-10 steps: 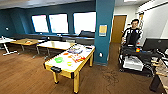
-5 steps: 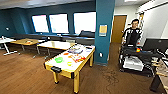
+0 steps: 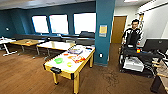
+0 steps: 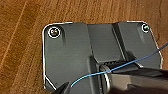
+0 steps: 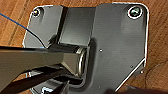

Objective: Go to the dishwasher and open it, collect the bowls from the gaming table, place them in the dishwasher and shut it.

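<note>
Where the wooden floor [image 3: 25, 75] opens ahead, the gaming bench [image 3: 72, 65] stands near a teal pillar [image 3: 103, 30], carrying a green bowl [image 3: 58, 60] and what looks like an orange bowl [image 3: 66, 54]. Either claw's state: cannot tell.

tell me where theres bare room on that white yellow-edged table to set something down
The gaming table is crowded along its middle: a green bowl, an orange bowl and flat colourful items. Bare white shows at the near end, between the green bowl and the near yellow edge, and as a strip along the right edge.
</note>
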Controlling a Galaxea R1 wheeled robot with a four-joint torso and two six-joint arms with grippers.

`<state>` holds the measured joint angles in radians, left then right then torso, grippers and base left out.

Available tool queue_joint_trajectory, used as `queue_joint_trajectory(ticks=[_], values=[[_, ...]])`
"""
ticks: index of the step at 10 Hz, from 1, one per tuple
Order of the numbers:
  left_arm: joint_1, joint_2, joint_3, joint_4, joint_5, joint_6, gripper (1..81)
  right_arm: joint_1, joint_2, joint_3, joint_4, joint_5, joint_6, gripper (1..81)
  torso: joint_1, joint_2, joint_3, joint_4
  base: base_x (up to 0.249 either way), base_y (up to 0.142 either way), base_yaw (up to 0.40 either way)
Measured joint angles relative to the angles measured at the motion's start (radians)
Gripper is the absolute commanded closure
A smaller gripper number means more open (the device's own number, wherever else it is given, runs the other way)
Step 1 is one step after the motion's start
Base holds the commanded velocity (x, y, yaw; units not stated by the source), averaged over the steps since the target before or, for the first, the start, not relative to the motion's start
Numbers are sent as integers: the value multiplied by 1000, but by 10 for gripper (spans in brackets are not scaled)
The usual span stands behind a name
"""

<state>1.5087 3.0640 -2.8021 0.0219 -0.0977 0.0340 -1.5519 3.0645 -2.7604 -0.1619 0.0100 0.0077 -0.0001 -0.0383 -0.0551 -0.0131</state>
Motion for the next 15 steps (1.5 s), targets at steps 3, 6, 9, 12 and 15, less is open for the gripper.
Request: queue_joint_trajectory(ticks=[3,6,9,12,15], values=[[-12,0,0,0,-5,0,10,14,0,0,0,8,0,10,1,0,0,0,118,0,0],[-10,3,1,0,-4,0,10,8,-3,0,0,7,0,10,1,0,0,0,120,86,0],[-14,-3,2,0,-4,0,10,8,3,0,0,8,0,10,1,1,0,0,119,104,0],[-14,-3,2,0,-5,0,10,9,0,1,0,8,0,10,1,1,0,0,119,102,0],[-14,-3,2,0,-5,0,10,9,2,1,0,8,0,10,2,1,0,0,109,108,0]])
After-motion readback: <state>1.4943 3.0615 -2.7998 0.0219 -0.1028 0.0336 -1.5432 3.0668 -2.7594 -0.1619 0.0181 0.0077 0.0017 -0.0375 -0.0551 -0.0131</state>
